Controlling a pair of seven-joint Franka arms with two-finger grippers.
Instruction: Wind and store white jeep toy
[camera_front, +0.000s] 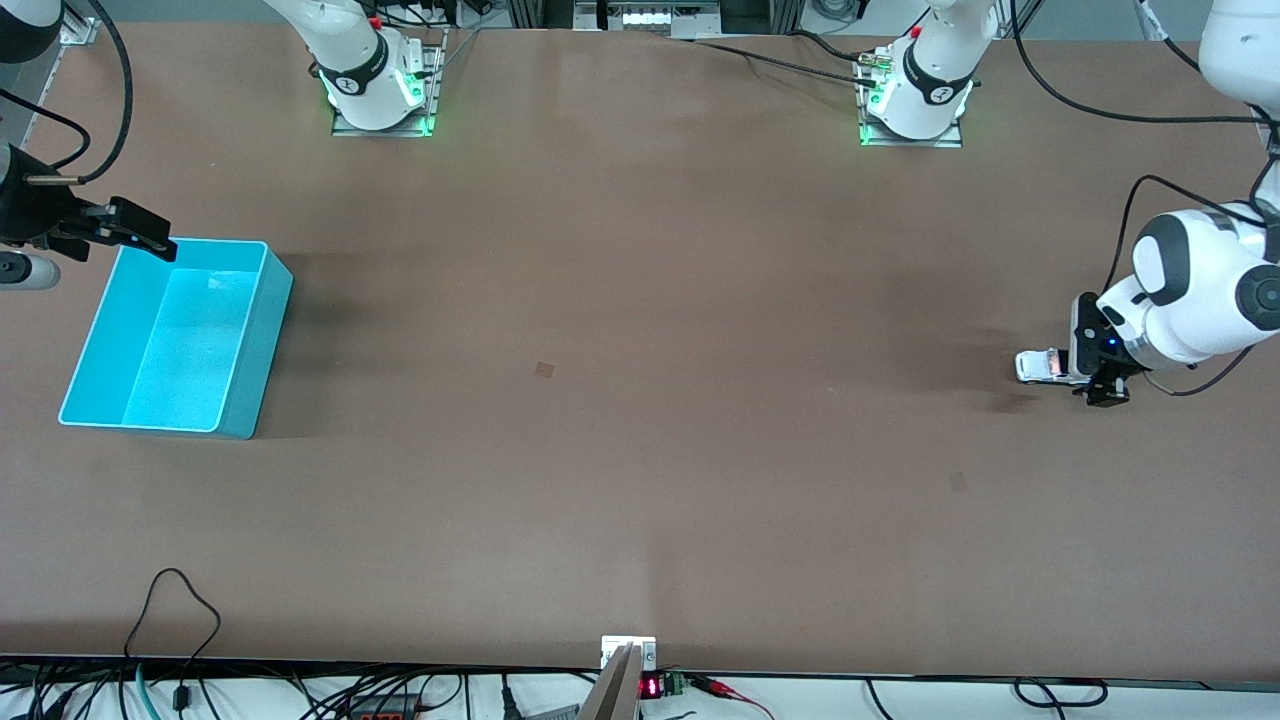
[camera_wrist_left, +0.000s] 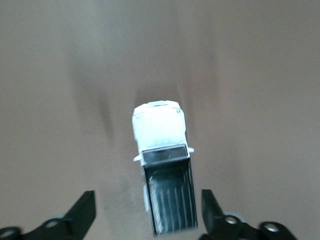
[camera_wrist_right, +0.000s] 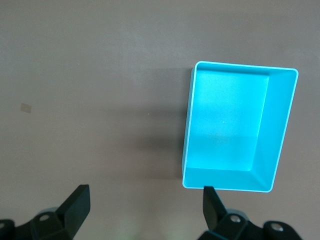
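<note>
I see the cyan bin (camera_front: 175, 335) empty at the right arm's end, right gripper (camera_front: 140, 230) spread empty above it. My left gripper (camera_wrist_left: 145, 215), spread, is above the white jeep toy (camera_wrist_left: 162, 165) on the table (camera_front: 640, 400); it may roll off.

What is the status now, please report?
Left gripper open, above white jeep toy on table, no contact seen. Right gripper open, waiting over cyan bin rim. Bin holds nothing. Nothing between jeep and bin.
</note>
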